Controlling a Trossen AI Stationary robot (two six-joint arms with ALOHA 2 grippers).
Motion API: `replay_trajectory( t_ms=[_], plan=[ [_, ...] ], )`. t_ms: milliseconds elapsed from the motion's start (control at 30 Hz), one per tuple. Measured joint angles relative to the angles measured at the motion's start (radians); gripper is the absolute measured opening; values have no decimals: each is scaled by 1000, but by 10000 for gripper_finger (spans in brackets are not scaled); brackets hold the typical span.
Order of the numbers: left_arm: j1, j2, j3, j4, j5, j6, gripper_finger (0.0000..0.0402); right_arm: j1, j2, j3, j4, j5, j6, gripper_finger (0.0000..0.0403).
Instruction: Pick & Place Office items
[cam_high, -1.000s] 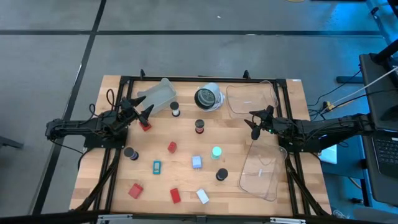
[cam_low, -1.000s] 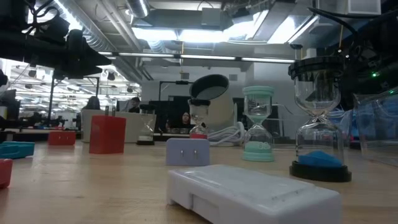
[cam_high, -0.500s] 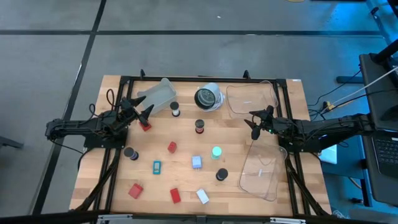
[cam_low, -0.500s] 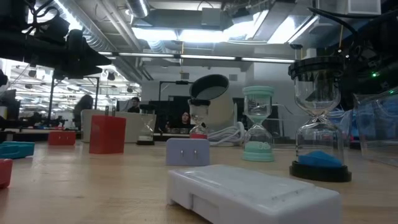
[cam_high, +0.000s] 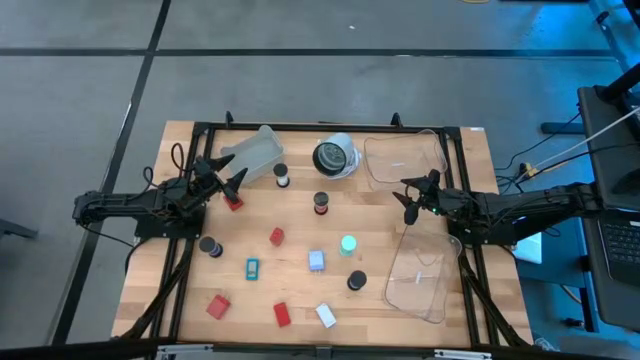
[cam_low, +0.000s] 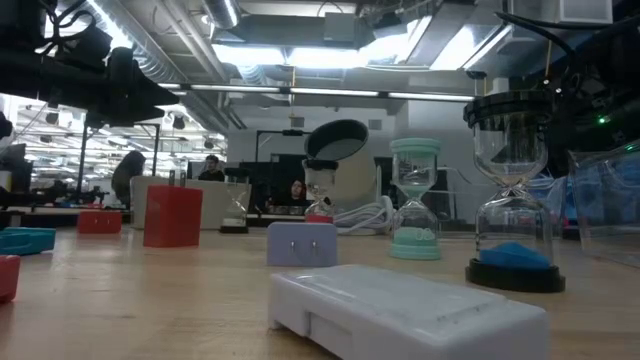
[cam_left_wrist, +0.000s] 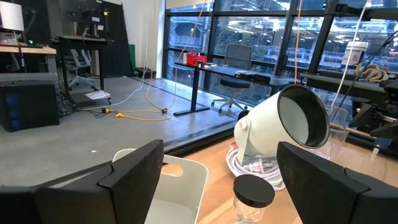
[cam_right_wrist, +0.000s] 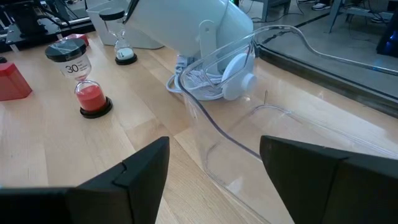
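Left gripper (cam_high: 222, 172) at the table's nine o'clock, fingers spread, empty, beside a red block (cam_high: 234, 203). Right gripper (cam_high: 417, 194) at three o'clock, also parted, empty, over a clear tray (cam_high: 405, 160). Remaining items (cam_high: 316, 261) lie scattered mid-table toward six o'clock; several are cut off in the low view.

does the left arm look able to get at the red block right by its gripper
Probably yes. The left gripper is open and empty, and the red block lies just beside it on bare wood. Nothing stands between them; the nearest neighbours, a white-sand hourglass and a grey-white bin, sit clear of it.

Clear plastic trays (cam_high: 405, 158) (cam_high: 418, 280) (cam_high: 252, 155), white-and-black round object (cam_high: 335, 156) on wooden table (cam_high: 380, 230)
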Motion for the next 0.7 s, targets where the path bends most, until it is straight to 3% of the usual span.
replay_trajectory(
  t_ms=[700],
  plan=[
    [0, 0, 0, 7, 0, 0, 310, 0, 0, 0, 0, 0, 0, 256]
  ],
)
